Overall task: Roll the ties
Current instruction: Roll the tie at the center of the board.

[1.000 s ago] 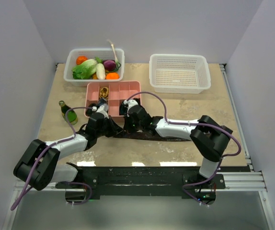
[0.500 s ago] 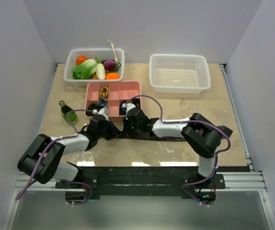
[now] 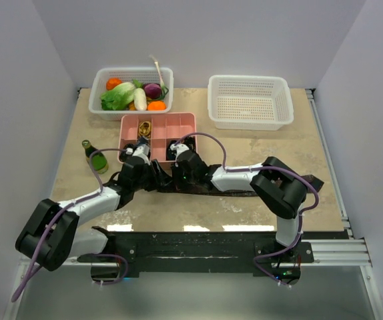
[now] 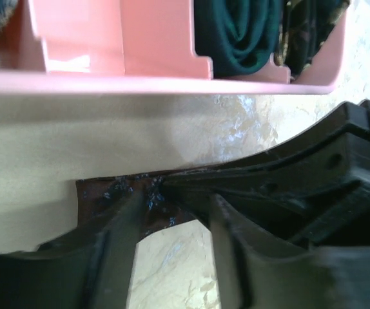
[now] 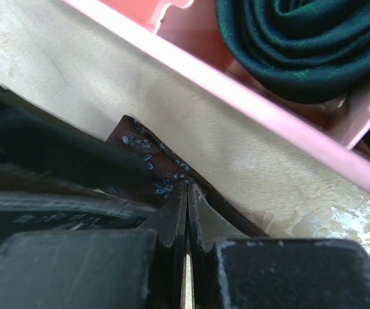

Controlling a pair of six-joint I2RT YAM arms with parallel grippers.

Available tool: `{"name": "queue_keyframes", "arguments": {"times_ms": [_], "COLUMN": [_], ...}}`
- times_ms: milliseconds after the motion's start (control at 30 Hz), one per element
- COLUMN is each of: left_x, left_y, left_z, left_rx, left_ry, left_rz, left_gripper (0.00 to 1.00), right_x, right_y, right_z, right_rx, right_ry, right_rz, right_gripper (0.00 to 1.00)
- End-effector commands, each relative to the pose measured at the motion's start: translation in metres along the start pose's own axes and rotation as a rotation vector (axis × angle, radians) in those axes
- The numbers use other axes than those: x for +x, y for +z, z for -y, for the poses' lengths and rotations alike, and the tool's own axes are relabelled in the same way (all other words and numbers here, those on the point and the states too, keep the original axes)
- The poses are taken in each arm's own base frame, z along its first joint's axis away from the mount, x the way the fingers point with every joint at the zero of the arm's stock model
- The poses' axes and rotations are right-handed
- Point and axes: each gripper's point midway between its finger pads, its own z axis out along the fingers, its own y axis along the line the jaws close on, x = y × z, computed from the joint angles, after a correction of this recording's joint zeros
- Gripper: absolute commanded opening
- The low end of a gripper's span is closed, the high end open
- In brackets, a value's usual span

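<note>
Flat tie: a dark brownish-maroon strip (image 3: 235, 192) lying on the tabletop (image 3: 298, 153), just near of the pink tray (image 3: 178, 119). It runs left to right under both wrists.
Tie end: a blunt edge with small blue flecks, close to the tray's near wall and apart from it, at the tips of both arms.
Left fingers (image 4: 227, 270): apart, with bare tabletop showing in the gap. Their tips sit at the tie end.
Right fingers (image 5: 171, 222): pressed together with only a hairline seam between them, tips down at the same tie end. I cannot tell whether fabric is caught in that seam.
Arms: they meet tip to tip just near of the tray.
Green rolled tie (image 5: 301, 45): a tight dark green coil in one of the tray's near compartments.
Patterned roll (image 4: 307, 26): a dark roll in the compartment right of the green one.
Vegetable basket (image 3: 98, 83): white, far left, filled with mixed vegetables.
White basket (image 3: 250, 79): far right.
Green bottle (image 3: 97, 159): stands left of the tray.
</note>
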Motion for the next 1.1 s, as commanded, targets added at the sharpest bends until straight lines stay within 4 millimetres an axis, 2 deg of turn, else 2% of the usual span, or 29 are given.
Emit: {"name": "queue_keyframes", "arguments": {"times_ms": [0, 133, 333, 667, 767, 867, 1067], "left_x": [-0.026, -0.035, -0.029, -0.004, 0.003, 0.008, 0.003], "left_y": [-0.010, -0.019, -0.025, -0.015, -0.015, -0.015, -0.015], "left_z": [0.004, -0.013, -0.041, -0.041, -0.041, -0.043, -0.039], "left_rx": [-0.050, -0.105, -0.143, -0.015, 0.004, 0.014, 0.036], "left_ry": [0.046, 0.033, -0.011, -0.084, -0.102, -0.117, -0.109], "left_rz": [0.061, 0.093, 0.089, 0.044, 0.031, 0.034, 0.060], "left_gripper": [0.55, 0.59, 0.59, 0.54, 0.49, 0.40, 0.14], "right_x": [0.012, 0.014, 0.017, 0.017, 0.016, 0.016, 0.010], "right_y": [0.004, 0.006, 0.004, 0.002, 0.001, 0.002, -0.001], "right_z": [0.000, 0.002, 0.003, 0.004, 0.005, 0.004, 0.000], "right_rx": [-0.011, -0.009, -0.004, -0.003, 0.002, -0.002, -0.013], "right_ry": [-0.003, 0.002, -0.001, 0.002, 0.000, 0.002, -0.001], "right_rz": [-0.018, -0.019, -0.024, -0.019, -0.016, -0.017, -0.004], "right_gripper": [0.00, 0.00, 0.00, 0.00, 0.00, 0.00, 0.00]}}
